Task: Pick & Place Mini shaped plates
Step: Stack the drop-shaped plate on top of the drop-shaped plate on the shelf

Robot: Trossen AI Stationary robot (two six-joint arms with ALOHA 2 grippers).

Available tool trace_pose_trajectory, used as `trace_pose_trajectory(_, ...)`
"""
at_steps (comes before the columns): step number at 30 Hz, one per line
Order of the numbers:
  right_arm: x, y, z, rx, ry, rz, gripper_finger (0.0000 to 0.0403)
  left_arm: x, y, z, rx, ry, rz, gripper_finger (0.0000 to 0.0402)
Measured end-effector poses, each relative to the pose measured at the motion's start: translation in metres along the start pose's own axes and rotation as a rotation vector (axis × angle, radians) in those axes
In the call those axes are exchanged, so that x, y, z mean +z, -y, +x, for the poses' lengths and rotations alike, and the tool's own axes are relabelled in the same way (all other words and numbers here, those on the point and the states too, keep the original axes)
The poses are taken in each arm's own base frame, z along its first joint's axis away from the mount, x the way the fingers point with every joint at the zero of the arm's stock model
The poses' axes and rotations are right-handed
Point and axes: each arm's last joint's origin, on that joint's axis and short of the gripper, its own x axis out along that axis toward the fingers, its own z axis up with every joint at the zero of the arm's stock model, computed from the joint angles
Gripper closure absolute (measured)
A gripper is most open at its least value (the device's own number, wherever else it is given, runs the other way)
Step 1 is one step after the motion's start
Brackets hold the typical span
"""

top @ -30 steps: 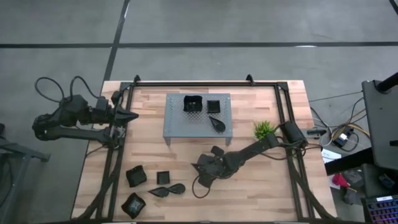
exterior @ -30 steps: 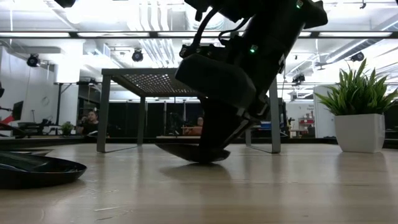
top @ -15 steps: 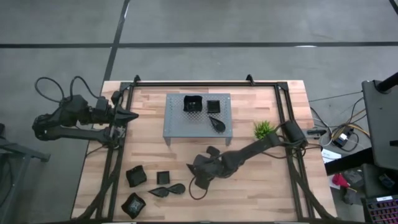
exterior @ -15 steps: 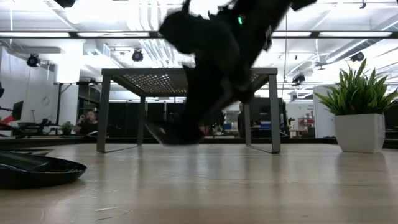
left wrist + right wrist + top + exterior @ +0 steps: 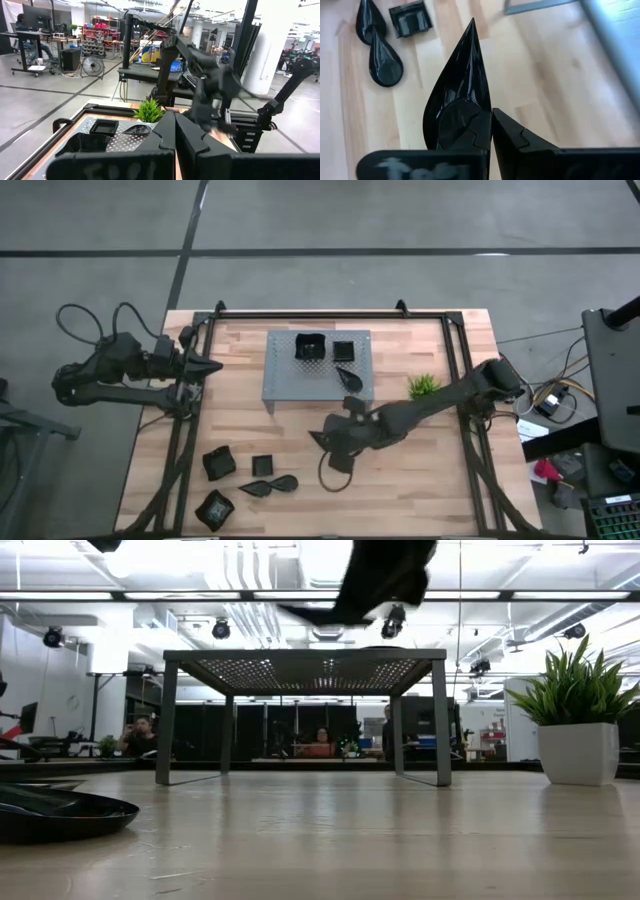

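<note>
Teardrop plate (image 5: 455, 95): one mini shaped plate, glossy black, leaf-form with a sharp tip. Held by the right gripper (image 5: 487, 131), fingers closed on the rim at the broad end, tip pointing away from the wrist. Carried clear of the table (image 5: 420, 480), in front of the rack (image 5: 282, 385) and lower than its deck in the overhead picture; in the low view it hangs above the level of the rack top.

Step in hand, as judged: transport to the rack. Handling note: the grip is on a thin edge only, so the plate may pivot or slip; a slow, level carry seems wise. Bring it over a bare stretch of the perforated deck, lower until the underside rests, then part the fingers.

Already on the rack: a square plate (image 5: 308, 346), a smaller square plate (image 5: 343, 349), a teardrop plate (image 5: 349, 379) near the front right corner. Avoid knocking that last one on approach.

Awaiting pickup at the table's front left: two teardrops (image 5: 384, 62), a small square (image 5: 410, 17), and further dark dishes (image 5: 217, 464).

Potted plant (image 5: 424, 388): beside the right arm, not to be brushed.

Left gripper (image 5: 212, 366): fingers together, empty, waiting at the left edge of the table.
</note>
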Motion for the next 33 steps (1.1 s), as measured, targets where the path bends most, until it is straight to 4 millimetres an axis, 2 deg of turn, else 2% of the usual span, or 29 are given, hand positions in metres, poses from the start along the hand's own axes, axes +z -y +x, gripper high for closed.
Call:
trace_pose_trajectory(9,0.021,0.06,-0.066,-0.053,0.061,0.008,0.0394,0.0,0.0,0.0,0.0,0.0,0.0,0.0401)
trace_pose_trajectory(14,0.028,0.097,-0.084,-0.103,0.068,0.034,0.0394,0.0,0.0,0.0,0.0,0.0,0.0,0.0401)
trace_pose_trajectory(17,0.03,0.113,-0.084,-0.103,0.053,0.071,0.0394,0.0,0.0,0.0,0.0,0.0,0.0,0.0401)
trace_pose_trajectory(21,0.029,0.128,-0.071,-0.107,0.005,0.149,0.0394,0.0,0.0,0.0,0.0,0.0,0.0,0.0401)
trace_pose_trajectory(27,0.026,0.137,-0.057,-0.137,-0.045,0.168,0.0394,0.0,0.0,0.0,0.0,0.0,0.0,0.0401)
trace_pose_trajectory(33,0.026,0.142,-0.055,-0.153,-0.044,0.232,0.0394,0.0,0.0,0.0,0.0,0.0,0.0,0.0401)
